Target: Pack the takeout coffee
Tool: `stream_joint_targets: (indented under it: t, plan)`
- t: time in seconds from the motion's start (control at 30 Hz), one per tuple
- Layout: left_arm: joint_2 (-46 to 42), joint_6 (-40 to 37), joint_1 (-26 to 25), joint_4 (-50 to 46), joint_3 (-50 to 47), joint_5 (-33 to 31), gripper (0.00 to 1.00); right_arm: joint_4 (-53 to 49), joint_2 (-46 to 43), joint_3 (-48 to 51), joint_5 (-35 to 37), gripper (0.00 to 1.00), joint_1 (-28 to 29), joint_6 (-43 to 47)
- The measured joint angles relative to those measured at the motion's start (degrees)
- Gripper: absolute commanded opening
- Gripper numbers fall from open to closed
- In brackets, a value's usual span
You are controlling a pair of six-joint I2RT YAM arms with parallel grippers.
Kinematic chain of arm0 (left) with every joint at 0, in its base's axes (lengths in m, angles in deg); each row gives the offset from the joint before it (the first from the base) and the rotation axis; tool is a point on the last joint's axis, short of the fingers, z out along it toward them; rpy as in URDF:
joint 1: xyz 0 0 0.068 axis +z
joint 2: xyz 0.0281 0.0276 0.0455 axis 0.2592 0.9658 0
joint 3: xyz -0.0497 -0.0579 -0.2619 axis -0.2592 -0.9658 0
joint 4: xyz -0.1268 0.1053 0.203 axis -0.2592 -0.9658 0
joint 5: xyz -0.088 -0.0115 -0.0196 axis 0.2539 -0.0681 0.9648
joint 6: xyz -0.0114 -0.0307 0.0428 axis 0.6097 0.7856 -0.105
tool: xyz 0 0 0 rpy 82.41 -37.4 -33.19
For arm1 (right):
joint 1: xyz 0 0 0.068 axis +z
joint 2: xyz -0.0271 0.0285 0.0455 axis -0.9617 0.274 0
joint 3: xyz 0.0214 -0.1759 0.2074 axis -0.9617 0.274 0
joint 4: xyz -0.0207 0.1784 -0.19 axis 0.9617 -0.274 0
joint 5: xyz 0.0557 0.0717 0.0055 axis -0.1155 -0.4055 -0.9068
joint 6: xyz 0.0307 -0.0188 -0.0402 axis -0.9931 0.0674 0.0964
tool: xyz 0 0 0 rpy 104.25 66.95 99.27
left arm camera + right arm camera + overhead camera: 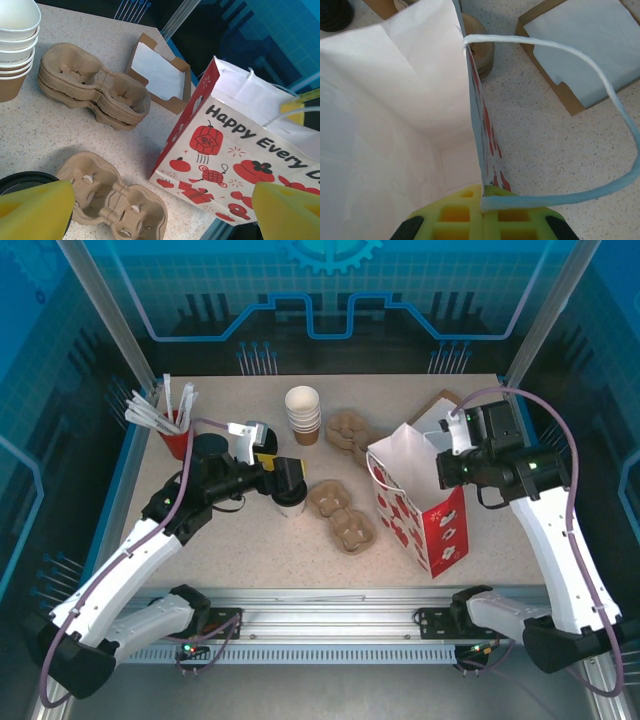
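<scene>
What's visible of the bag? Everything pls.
The bag is a paper gift bag, red and white outside with lanterns and "Happy Every D…" printed on it, plain white inside. It hangs tilted from the right gripper, right of centre, with its mouth open; nothing can be seen inside. A white twisted handle loops out from the rim. The right gripper is shut on one wall's top edge, by the handle's root.

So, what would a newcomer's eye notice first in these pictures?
The red-and-white printed paper gift bag hangs open at the right, its rim pinched by the shut right claw. Left of centre, the wide-open left claw hovers at the small white paper cup with a black plastic lid, beside brown moulded-pulp cup carriers.
</scene>
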Motion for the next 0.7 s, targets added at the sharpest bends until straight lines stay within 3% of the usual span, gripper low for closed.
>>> stream_joint_targets:
  t: [0.7]
  plan:
    - [1.66, 0.02, 0.0, 0.09, -0.11, 0.0, 0.93, 22.16, 7.93, 4.04, -6.49, 0.01, -3.41, 1.49]
